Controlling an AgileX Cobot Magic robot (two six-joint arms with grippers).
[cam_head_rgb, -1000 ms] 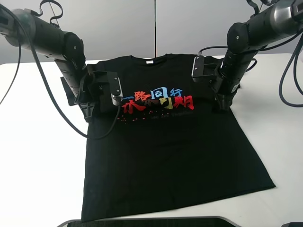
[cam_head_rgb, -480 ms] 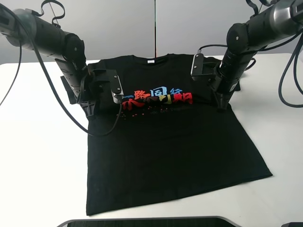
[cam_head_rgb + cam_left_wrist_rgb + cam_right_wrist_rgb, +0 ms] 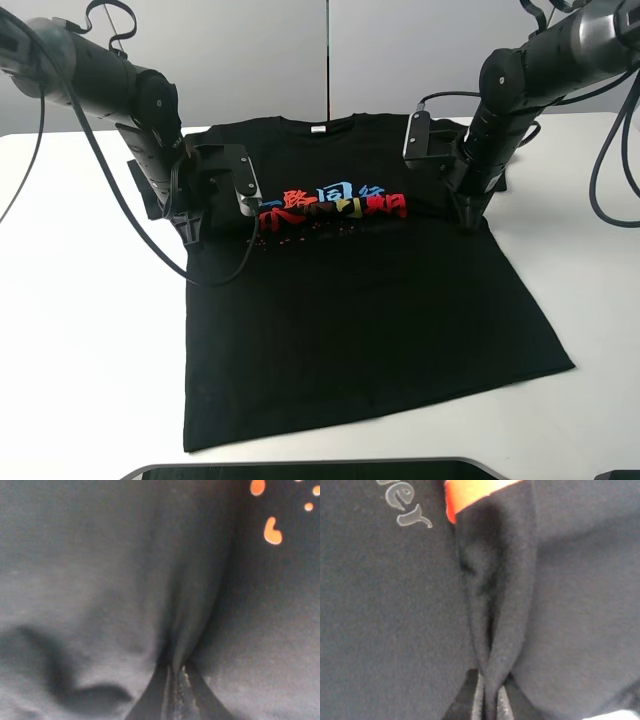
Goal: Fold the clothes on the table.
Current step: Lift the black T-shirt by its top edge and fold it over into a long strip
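- Nearest me, the hem of the black short-sleeved T-shirt [image 3: 370, 340] lies flat. The shirt is spread chest up in the middle of the wide, smooth white tabletop [image 3: 80, 350].
- Further in, the chest print of red, blue and yellow Chinese characters [image 3: 335, 203] is puckered. 路, 同 and 行 read in the upper row; the lower row is too creased to read.
- The left gripper [image 3: 190, 232] is closed, pinching a ridge of shirt fabric beside the print. The right gripper [image 3: 468, 222] clamps a similar fold on its own side.
- Only the right wrist view shows grey outlined lettering [image 3: 405, 510] ending "er". The left wrist view shows orange-red specks [image 3: 272, 530].
- Farthest is the small white neck label [image 3: 316, 130], its text too small to read.
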